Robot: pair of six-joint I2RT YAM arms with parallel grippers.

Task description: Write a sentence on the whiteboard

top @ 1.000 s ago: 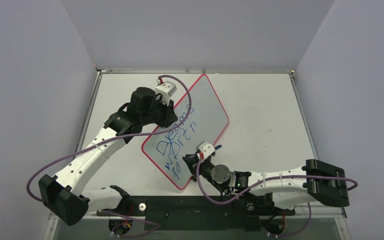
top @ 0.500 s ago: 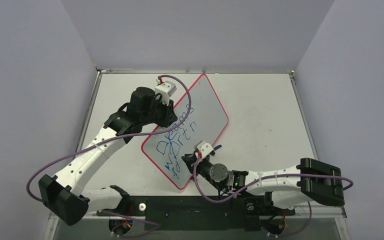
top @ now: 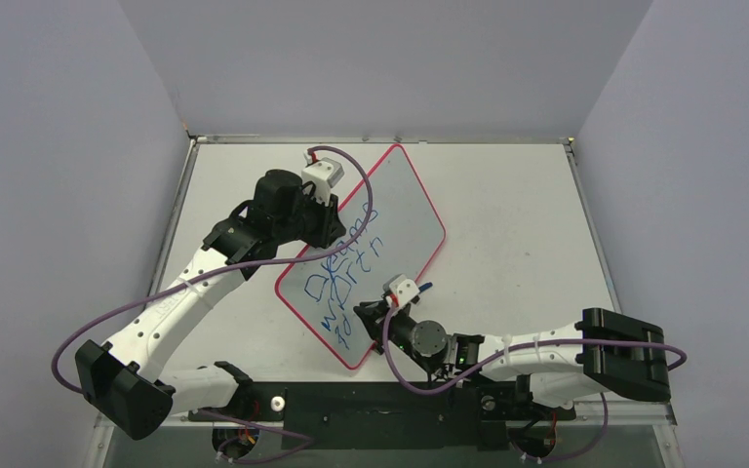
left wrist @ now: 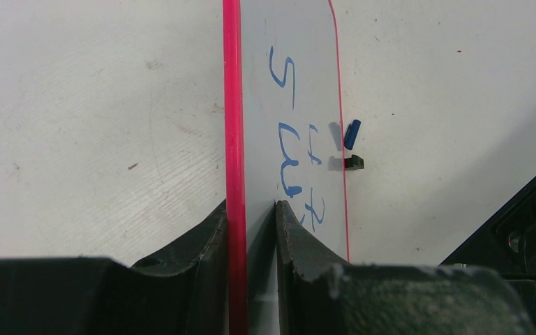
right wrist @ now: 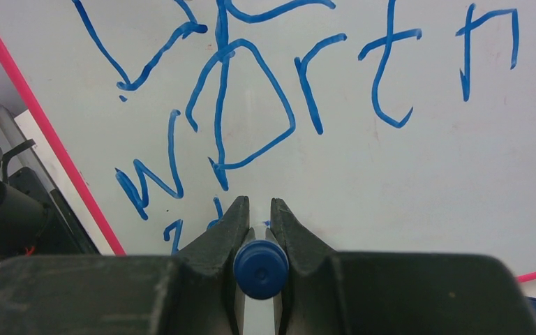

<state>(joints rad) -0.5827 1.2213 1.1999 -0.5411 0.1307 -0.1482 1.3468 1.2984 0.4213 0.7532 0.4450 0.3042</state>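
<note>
The whiteboard [top: 395,210] lies slanted on the table, with a thin red rim. The sentence [top: 344,283] is blue scrawl in three uneven lines. My left gripper [top: 335,222] is shut on the board's left edge; in the left wrist view the jaws [left wrist: 250,209] pinch the red rim [left wrist: 232,105]. My right gripper [top: 365,314] is shut on a blue marker [right wrist: 260,269] over the board's near corner. The marker's tip, at the short third line, is hidden by the jaws. The second line of writing [right wrist: 251,105] fills the right wrist view above the gripper [right wrist: 258,208].
A blue marker cap [top: 427,287] lies on the table just off the board's right rim, also seen from the left wrist [left wrist: 352,134] beside a small black piece [left wrist: 354,162]. Grey walls enclose the table [top: 517,224] on three sides.
My right gripper with the marker has shifted a little to the left over the board's near corner. The left arm and the board have not moved.
</note>
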